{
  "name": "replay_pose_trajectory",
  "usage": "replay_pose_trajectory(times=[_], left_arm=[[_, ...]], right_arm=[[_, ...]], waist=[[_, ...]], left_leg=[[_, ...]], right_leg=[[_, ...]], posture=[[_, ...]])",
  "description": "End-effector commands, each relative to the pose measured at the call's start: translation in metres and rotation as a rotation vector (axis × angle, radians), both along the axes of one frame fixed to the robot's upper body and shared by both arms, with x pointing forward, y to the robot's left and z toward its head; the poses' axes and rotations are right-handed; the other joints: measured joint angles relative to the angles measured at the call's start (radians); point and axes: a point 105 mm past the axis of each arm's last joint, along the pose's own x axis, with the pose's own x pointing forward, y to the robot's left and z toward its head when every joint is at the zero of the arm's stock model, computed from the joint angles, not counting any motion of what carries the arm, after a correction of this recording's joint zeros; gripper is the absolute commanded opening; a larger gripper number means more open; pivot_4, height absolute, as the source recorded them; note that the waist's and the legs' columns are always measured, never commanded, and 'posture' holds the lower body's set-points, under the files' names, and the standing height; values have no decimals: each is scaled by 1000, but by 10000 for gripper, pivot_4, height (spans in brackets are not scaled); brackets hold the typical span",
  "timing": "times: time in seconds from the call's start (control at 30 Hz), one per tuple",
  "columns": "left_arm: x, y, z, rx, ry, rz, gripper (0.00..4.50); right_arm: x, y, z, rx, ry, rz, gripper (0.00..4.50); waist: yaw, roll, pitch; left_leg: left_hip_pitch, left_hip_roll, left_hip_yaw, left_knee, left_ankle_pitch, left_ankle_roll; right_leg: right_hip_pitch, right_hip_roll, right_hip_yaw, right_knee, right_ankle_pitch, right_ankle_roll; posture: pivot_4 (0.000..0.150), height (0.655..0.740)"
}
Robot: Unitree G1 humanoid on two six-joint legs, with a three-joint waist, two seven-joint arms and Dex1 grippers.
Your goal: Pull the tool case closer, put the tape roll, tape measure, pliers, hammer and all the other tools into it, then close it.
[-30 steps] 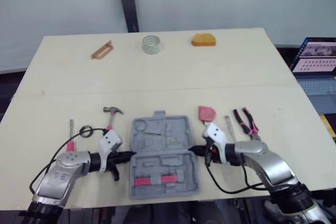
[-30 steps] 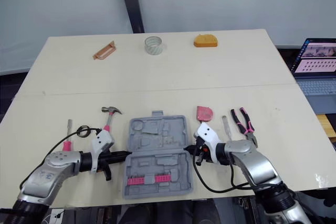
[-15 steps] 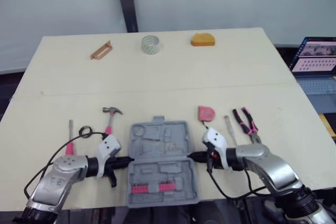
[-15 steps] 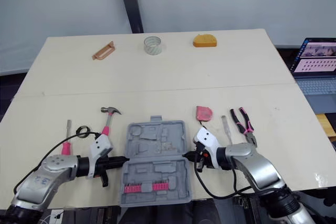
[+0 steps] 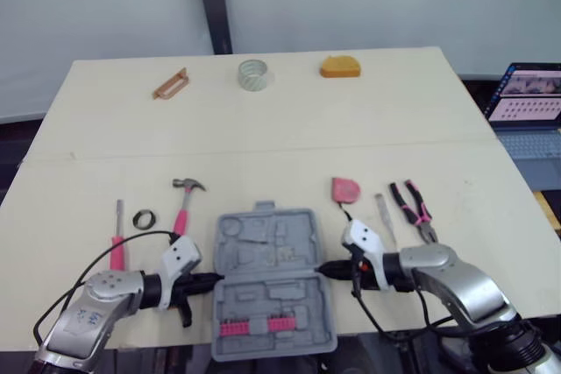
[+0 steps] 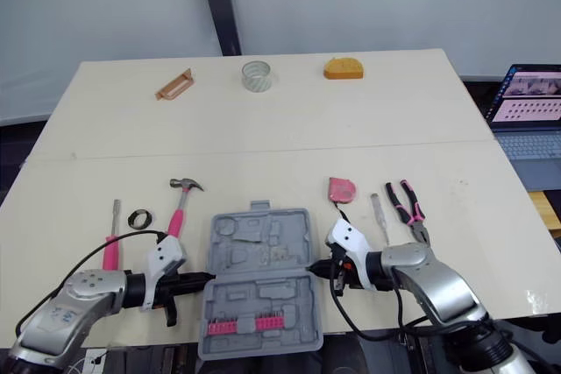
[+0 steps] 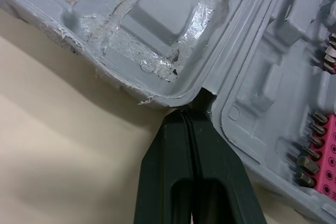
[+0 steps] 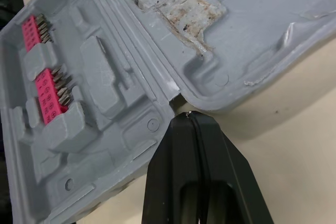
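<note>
An open laptop (image 5: 527, 104) with a lit screen stands just off the right side of the pale table (image 5: 351, 124).

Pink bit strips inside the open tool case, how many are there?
2. Both lie side by side in the near half of the tool case: the left strip and the right strip.
</note>
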Motion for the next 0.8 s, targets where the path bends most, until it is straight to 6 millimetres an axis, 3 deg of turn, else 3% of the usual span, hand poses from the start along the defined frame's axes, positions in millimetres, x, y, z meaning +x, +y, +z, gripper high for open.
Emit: replay_pose_trajectory(times=[0.03,0.8], left_arm=[[-16,-3,-11,8,68,-28,0],[-22,-4,-14,21,84,-51,0]], right_arm=[[-13,7,6,31,13,72,427],[-21,5,1,14,40,92,427]], waist=[[3,0,0],[14,0,0]], left_leg=[[0,0,0,0,0,0],[1,0,1,0,0,0]], right_leg=[[0,0,0,0,0,0],[1,0,0,0,0,0]], posture=[[1500,7400],[1500,7400]])
